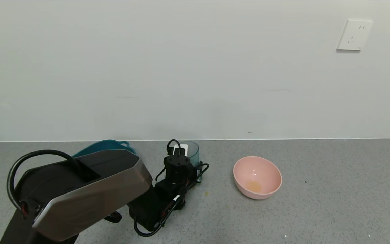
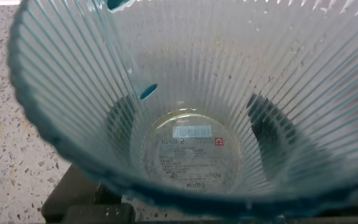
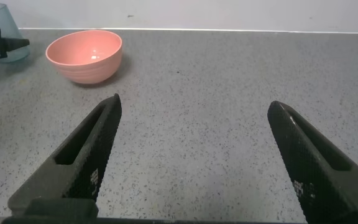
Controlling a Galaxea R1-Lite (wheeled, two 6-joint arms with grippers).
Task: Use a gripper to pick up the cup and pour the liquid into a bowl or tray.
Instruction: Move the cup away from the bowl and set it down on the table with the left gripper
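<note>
a grey speckled table runs up to a plain white wall, which carries a white power socket high on the robot's right.

the left arm, black with a silver-grey cover, fills the near left of the head view and reaches forward across the table. behind its cover, close to the wall, the rim of a dark teal tray shows – most of the tray is hidden by the arm.

a round pink bowl sits on the table to the right of the arm, well apart from it, with a small orange-yellow patch of liquid at its bottom.

the left end effector stands just to the right of the tray and is closed around the cup, a small transparent blue-green tumbler. the cup looks upright and close to the table; whether it touches the surface cannot be told. in the left wrist view the ribbed cup fills the picture, its dark fingers showing through the walls on either side – only a thin yellowish film rings the base.

the right end effector hovers over bare table on the right, its two black fingers spread wide with nothing between them.
</note>
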